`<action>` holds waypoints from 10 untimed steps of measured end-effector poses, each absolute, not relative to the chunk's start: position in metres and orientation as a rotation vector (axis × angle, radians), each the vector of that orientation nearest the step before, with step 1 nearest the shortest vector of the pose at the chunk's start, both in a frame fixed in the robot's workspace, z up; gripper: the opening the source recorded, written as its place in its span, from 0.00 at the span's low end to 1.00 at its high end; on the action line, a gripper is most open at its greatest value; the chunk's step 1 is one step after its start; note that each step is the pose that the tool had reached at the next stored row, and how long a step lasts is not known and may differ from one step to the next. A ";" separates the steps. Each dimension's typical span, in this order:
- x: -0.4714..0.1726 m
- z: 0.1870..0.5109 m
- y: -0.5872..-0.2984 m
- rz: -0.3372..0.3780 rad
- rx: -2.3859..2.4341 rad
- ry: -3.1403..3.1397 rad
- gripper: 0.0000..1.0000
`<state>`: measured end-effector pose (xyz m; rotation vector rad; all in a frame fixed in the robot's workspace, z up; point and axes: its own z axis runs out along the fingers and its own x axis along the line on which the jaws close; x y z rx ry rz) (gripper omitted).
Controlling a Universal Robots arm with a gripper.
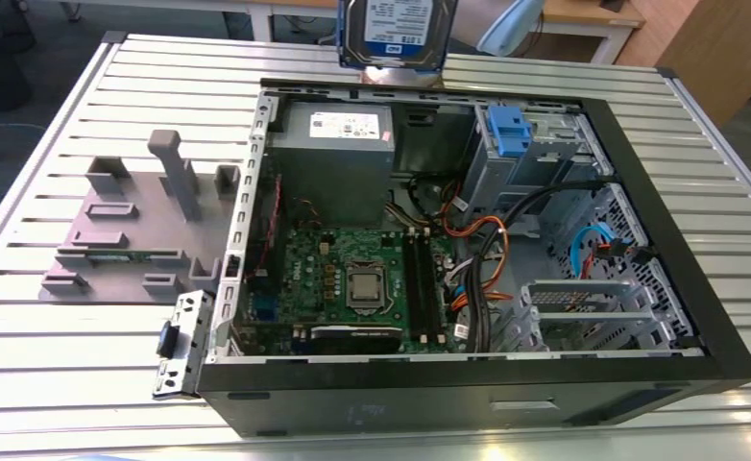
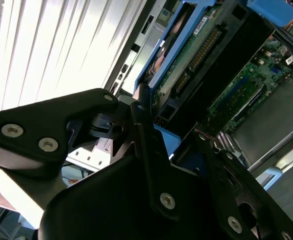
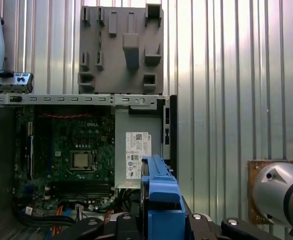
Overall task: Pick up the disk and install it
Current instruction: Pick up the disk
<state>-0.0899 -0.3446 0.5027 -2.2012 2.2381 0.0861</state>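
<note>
Surface: ribbed metal table (image 1: 68, 384), pale and glossy under the light. An open computer case (image 1: 478, 399) lies on its side on it, with its inside facing up.

Inside the case: green motherboard (image 1: 350, 279) in the middle, and a grey metal box with a white sticker (image 1: 337, 144) at the far end. A small blue latch piece (image 1: 509, 130) sits on the drive cage toward the exterior view's right. Orange and black cables run between the board and the cage.

A grey moulded fixture (image 1: 119, 230) with slots and posts lies on the table beside the case, on the exterior view's left.

The disk (image 1: 395, 29) is off the table. It is held on edge above the case's far rim, over the end with the grey box, its white-and-blue label toward the exterior camera. The first wrist view looks down its blue bracket edge (image 3: 159, 195), which lies over the corner of the stickered box.

The gripper (image 2: 171, 127) is clenched on the disk. In the second wrist view the black fingers (image 2: 141, 130) press against both sides of the blue-framed drive (image 2: 196, 55), whose circuit-board side shows.
</note>
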 end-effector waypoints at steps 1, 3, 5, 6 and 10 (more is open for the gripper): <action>-0.089 0.503 -0.345 0.086 -2.201 2.238 0.37; -0.088 0.503 -0.345 0.086 -2.201 2.238 0.37; -0.087 0.503 -0.345 0.086 -2.201 2.238 0.37; -0.086 0.503 -0.345 0.086 -2.201 2.238 0.37; -0.084 0.503 -0.345 0.086 -2.201 2.238 0.37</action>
